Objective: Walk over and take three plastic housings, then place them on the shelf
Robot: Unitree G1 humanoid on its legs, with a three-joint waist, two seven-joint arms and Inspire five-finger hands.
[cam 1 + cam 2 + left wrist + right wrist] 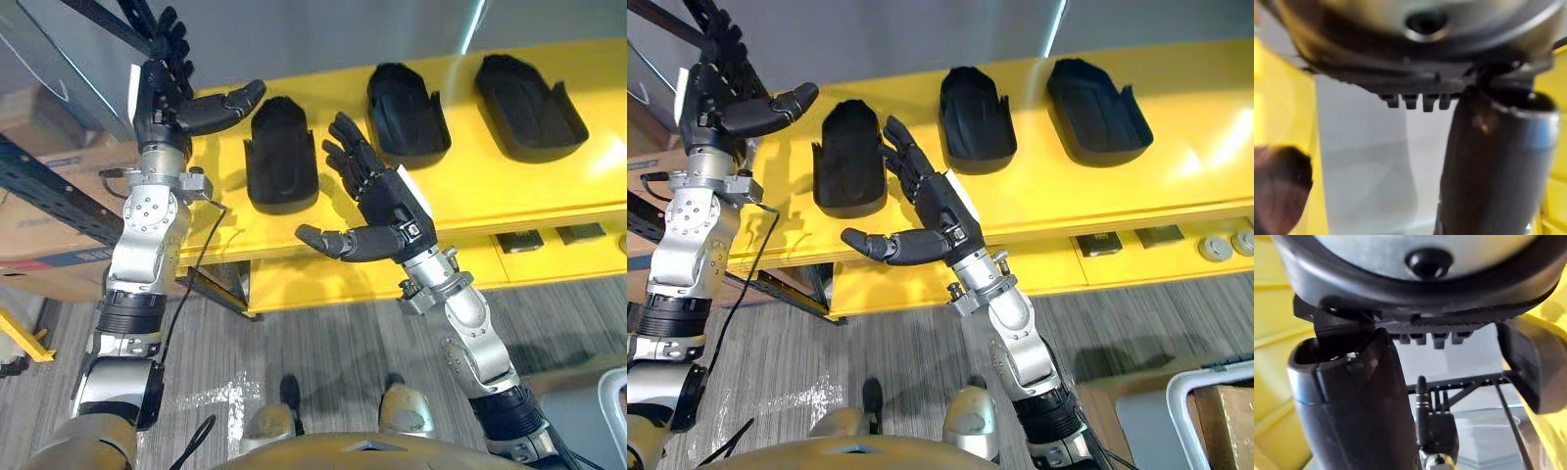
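Since all three black plastic housings lie on the yellow shelf [490, 186], we judge the placing done, with nothing left to fetch. Left to right: the left hand [162, 103] is raised over the shelf's left end, fingers straight, thumb out, empty. It's just beside the left housing [281, 157], and we can't tell any contact. The right hand [392, 211] hovers at the shelf's front edge, between the left housing and the middle housing [407, 110], fingers spread, holding nothing. The right housing [529, 108] sits well apart from both hands. The housings lie in a row, apart from each other. Remaining, in our view: pull both arms clear.
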